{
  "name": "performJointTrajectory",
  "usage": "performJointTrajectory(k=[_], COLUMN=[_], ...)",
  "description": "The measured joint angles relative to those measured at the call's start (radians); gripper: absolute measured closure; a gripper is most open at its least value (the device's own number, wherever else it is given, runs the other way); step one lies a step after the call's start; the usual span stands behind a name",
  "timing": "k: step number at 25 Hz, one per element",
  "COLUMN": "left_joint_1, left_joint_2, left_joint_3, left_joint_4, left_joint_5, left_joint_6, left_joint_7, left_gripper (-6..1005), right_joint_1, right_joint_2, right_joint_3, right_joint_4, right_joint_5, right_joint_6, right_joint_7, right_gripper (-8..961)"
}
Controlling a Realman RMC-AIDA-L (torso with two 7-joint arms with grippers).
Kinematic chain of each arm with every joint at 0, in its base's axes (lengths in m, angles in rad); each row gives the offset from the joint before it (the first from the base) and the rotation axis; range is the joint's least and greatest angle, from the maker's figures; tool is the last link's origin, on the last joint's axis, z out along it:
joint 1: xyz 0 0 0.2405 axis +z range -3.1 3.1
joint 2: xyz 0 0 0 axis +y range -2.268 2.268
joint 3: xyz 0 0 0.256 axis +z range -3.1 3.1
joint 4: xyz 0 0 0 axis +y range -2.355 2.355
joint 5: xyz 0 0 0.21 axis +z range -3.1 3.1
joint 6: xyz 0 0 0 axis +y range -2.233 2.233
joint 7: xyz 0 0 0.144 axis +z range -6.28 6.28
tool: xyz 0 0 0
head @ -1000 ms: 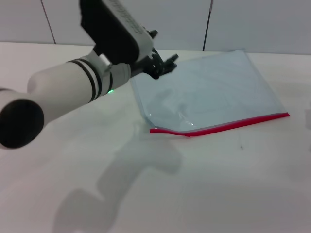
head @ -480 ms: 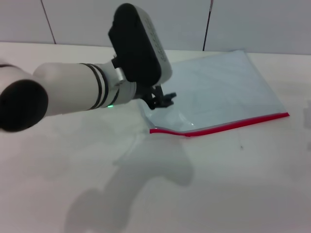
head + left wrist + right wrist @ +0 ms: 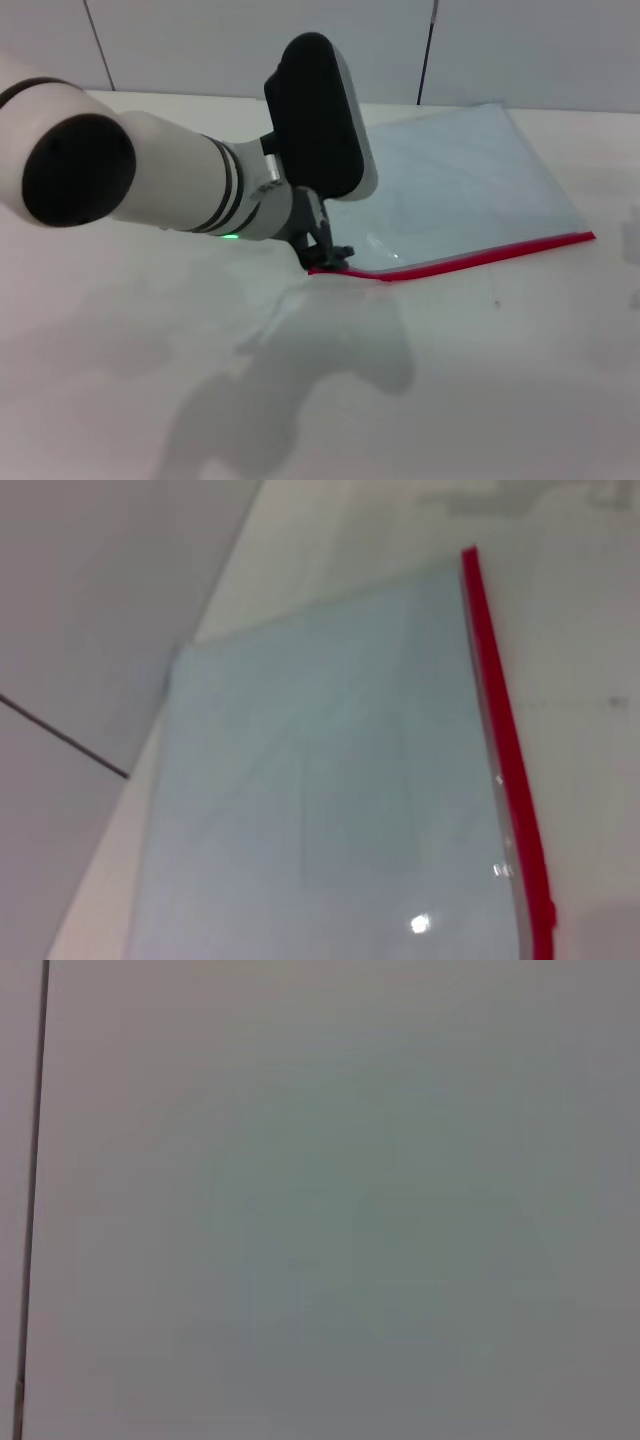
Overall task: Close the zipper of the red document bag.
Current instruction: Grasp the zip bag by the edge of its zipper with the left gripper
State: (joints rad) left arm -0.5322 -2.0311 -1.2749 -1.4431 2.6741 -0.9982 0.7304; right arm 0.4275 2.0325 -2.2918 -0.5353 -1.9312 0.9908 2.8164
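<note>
Head cam: left gripper (image 3: 328, 258) has dropped from up near the bag's far-left corner a sec ago to the near-left end of the zipper (image 3: 470, 260), tips now right at the red strip's end. Fingers below the wrist housing are spread, not pinching.

Red document bag (image 3: 450, 190) lies flat on the table (image 3: 480, 380), right of centre, red edge toward the robot; hasn't shifted. Strip bows up a bit near the left end, so prob still open there.

Left wrist cam shows the zipper running along the bag edge w/ a small lump at the near end (image 3: 546, 912), likely the slider.

Means approach is about done; next is prob grab slider & pull along the strip. Right arm not in view, its cam only sees blank wall.
</note>
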Motion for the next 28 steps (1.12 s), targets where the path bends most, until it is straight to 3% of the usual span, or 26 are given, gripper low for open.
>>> performJointTrajectory(k=[10,28], left_joint_1=[-0.026,-0.039], left_joint_2=[0.000,-0.001], left_joint_3=[0.016,0.031], left_joint_4=[0.005,0.042], left_joint_5=[0.051,0.053], left_joint_6=[-0.098,-0.092], left_joint_7=[-0.038,-0.035], left_gripper=[254,260], right_joint_1=[0.008,0.012], right_joint_2=[0.000,0.000], right_joint_3=[-0.001,-0.002], right_joint_4=[0.000,-0.003], right_joint_5=[0.000,0.000], right_joint_6=[0.000,-0.002], right_joint_7=[0.000,0.000], right_gripper=[433,433])
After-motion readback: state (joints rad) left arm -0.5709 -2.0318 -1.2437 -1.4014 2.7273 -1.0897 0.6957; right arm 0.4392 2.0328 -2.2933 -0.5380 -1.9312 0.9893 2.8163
